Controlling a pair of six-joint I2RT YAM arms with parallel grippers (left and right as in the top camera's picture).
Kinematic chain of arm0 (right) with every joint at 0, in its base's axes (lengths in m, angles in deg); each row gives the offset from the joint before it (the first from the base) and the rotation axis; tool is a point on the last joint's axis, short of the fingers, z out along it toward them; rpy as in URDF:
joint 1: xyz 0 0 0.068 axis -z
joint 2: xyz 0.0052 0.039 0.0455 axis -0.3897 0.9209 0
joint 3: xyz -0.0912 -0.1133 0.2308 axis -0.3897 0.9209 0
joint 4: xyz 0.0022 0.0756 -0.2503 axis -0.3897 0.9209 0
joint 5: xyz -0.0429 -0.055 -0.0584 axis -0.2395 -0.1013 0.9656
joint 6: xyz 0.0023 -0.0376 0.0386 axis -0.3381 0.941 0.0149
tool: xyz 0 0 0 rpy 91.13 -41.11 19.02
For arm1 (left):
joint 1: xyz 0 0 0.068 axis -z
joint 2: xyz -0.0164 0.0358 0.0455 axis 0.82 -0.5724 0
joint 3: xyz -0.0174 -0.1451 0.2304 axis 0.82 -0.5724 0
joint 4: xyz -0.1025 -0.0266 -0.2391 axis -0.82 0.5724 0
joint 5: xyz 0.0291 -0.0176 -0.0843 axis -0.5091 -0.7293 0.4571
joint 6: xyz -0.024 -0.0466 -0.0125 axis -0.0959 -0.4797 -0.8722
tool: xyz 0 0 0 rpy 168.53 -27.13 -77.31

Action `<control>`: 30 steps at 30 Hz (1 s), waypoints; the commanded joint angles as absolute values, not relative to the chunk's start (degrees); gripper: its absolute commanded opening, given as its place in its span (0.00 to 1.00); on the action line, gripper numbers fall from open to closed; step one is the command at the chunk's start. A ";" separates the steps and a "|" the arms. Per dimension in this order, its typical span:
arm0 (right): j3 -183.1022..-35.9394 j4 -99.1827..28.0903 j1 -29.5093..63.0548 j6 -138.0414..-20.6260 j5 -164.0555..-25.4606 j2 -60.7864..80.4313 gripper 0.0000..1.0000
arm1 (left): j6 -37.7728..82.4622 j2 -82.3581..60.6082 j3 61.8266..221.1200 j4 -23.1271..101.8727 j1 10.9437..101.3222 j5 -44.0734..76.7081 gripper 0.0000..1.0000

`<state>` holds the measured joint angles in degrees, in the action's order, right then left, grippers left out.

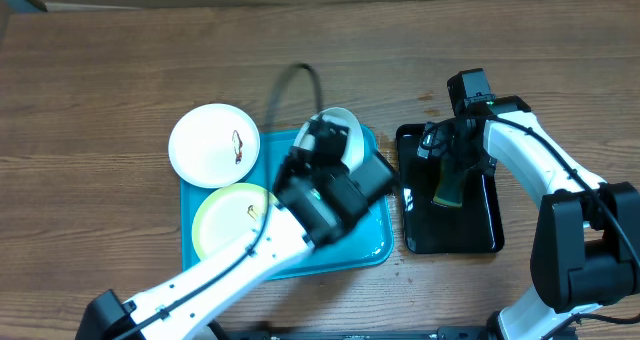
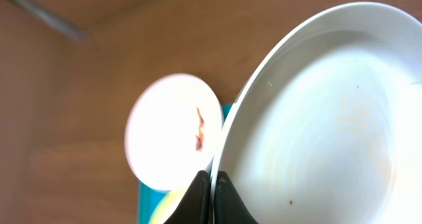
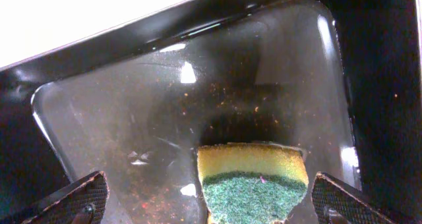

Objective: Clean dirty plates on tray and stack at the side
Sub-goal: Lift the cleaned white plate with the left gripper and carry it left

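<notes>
Left gripper [image 2: 212,191]: jaws pressed together on the rim of a white plate, held above the far right part of the blue tray.
Left white plate [image 1: 213,145]: lies flat over the tray's far left corner, part of it out past the rim above the wooden table [image 1: 90,130]; a brown smear [image 2: 199,128] sits near its right side.
Yellow-green plate [image 1: 228,220]: flat inside the tray, at the near left, just near of the left white plate; a small dark mark on it.
Blue tray [image 1: 370,242]: left of centre on the table, its near right floor bare.
Held white plate [image 1: 348,140]: tilted on edge and off the tray floor; faint brownish marks and a few dark specks show on its face in the left wrist view.
Black tray [image 1: 480,230]: just right of the blue tray, glossy and dotted with crumbs.
Sponge [image 3: 254,181]: yellow with a green scouring side, resting in the black tray.
Right gripper [image 3: 211,207]: jaws wide apart over the black tray, one fingertip [image 3: 72,197] on each side of the sponge, touching neither side.
</notes>
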<state>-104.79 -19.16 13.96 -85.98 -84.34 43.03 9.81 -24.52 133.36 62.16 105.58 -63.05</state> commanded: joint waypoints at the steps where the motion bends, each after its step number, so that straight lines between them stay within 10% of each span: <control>1: -104.59 -19.32 14.07 -85.98 -83.77 41.59 1.00 | 7.56 -21.81 137.54 61.83 95.77 -41.21 0.04; 8: -104.59 -19.32 14.07 -85.98 -83.77 41.59 1.00 | 7.34 -19.41 139.24 62.73 70.24 -16.60 0.04; 17: -104.59 -19.32 14.07 -85.98 -83.77 41.59 1.00 | 7.36 -19.37 139.22 73.41 40.78 -15.94 0.04; 30: -104.59 -19.32 14.07 -85.98 -83.77 41.59 1.00 | -0.09 -16.74 139.22 76.37 38.88 -23.96 0.04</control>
<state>-104.72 -19.21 13.94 -85.96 -84.34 43.03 5.77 -18.78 138.09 75.93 38.59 -21.84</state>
